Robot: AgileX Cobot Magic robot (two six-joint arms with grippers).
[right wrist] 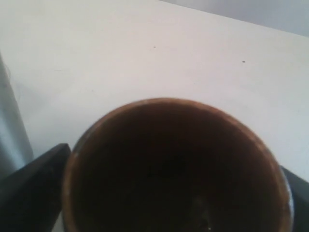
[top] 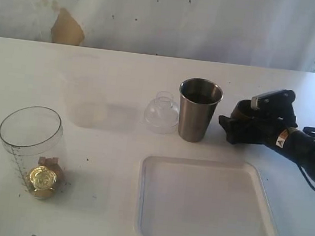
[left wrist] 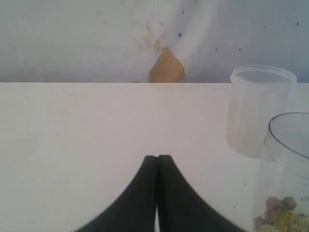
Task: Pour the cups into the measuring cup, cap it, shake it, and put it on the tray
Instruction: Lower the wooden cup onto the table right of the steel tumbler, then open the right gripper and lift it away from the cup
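The right gripper lies low over the table, its jaws spread wide to either side of the wooden cup. I cannot tell whether they press on it or merely flank it, and the cup's dark inside hides any contents. Just beside it stands the steel tumbler, then the clear lid, with the tray in front. The measuring cup stands well apart at the far left, gold coins at its bottom; the left gripper waits near it, closed and empty. I'd say the pouring step is in hand — next the open gripper lifts away, leaving the cup on the table.
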